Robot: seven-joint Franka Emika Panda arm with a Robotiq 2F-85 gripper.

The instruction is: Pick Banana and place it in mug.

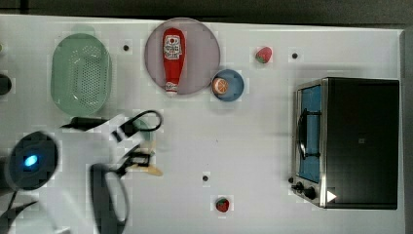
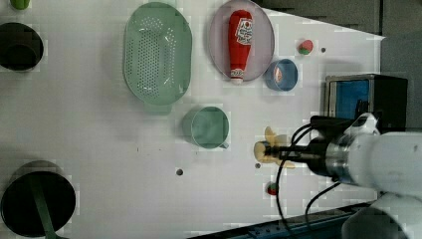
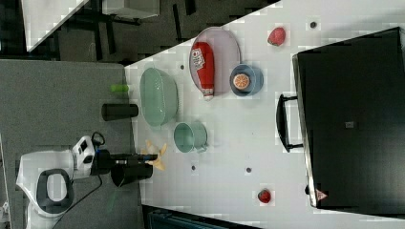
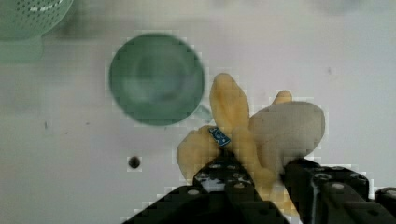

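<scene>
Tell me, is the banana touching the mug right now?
Apart. In the left view, bare white table separates the banana, held at the tool, from the mug; the right view shows the same gap.

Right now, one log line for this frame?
phase: carry | claw: shut on banana | mug: upright, empty | banana: beside mug, not above it | next: move over mug

Mug (image 1: 142,125) in top view mostly hidden under arm and cable. Banana (image 1: 150,169) there shows parts on both sides of gripper fingers. Wrist view: banana's (image 4: 243,126) lower end covered by gripper (image 4: 261,186) fingers; colander (image 4: 32,18) cut by edge. Left view: dark pan (image 2: 35,204) cut by edge.
</scene>
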